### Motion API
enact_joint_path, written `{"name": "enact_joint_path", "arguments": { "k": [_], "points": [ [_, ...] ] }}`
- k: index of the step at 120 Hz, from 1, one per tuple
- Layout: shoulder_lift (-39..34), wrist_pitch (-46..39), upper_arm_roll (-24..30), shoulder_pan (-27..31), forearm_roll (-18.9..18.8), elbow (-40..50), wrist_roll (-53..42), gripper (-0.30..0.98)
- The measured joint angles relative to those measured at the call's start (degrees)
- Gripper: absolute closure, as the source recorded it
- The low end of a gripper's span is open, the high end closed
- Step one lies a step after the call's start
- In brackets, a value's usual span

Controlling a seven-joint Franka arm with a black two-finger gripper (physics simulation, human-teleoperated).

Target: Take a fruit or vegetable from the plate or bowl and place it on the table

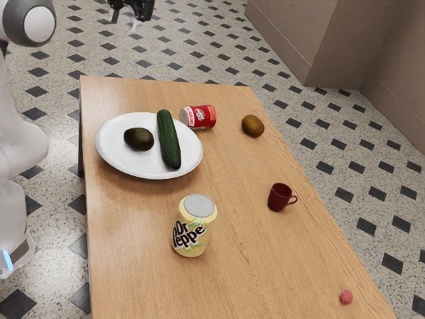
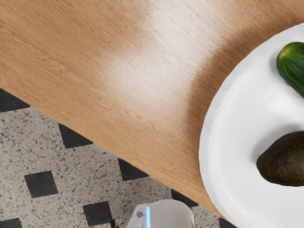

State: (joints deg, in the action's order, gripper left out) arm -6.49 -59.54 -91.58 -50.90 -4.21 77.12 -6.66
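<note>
On the plate (image 1: 136,165) rest avocado (image 1: 139,139) and cucumber (image 1: 169,139), while the end effector (image 1: 124,21) hangs empty, fingers apart

From my station I count one table (image 1: 246,266), one plate (image 1: 143,166), one cucumber (image 1: 169,139), one avocado (image 1: 139,139) and one brown kiwi-like fruit (image 1: 252,125). I make it two drink cans, a red can (image 1: 199,117) and a yellow can (image 1: 192,229), plus one mug (image 1: 278,198) and one small pinkish ball (image 1: 346,296).
</note>
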Motion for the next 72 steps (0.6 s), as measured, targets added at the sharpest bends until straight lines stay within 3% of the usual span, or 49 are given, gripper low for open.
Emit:
{"name": "enact_joint_path", "arguments": {
  "k": [16, 35, 41, 49, 60, 72],
  "points": [
    [0.03, -9.0, -0.36, -0.54, -0.31, 0.3, -2.13, 0.02],
    [0.53, -13.91, -0.3, 0.14, -0.74, -1.89, -4.07, 0.02],
    [2.7, -13.04, 6.92, 1.11, -5.41, -10.56, -4.67, 0.01],
    [4.48, -12.23, 23.0, -0.12, -9.36, -14.42, -5.43, 0.02],
    [8.83, -12.73, 33.95, -10.19, -6.54, -12.76, -6.44, 0.02],
    [7.78, -11.28, 37.57, -19.97, -2.87, -11.68, -7.73, 0.02]
  ]
}}
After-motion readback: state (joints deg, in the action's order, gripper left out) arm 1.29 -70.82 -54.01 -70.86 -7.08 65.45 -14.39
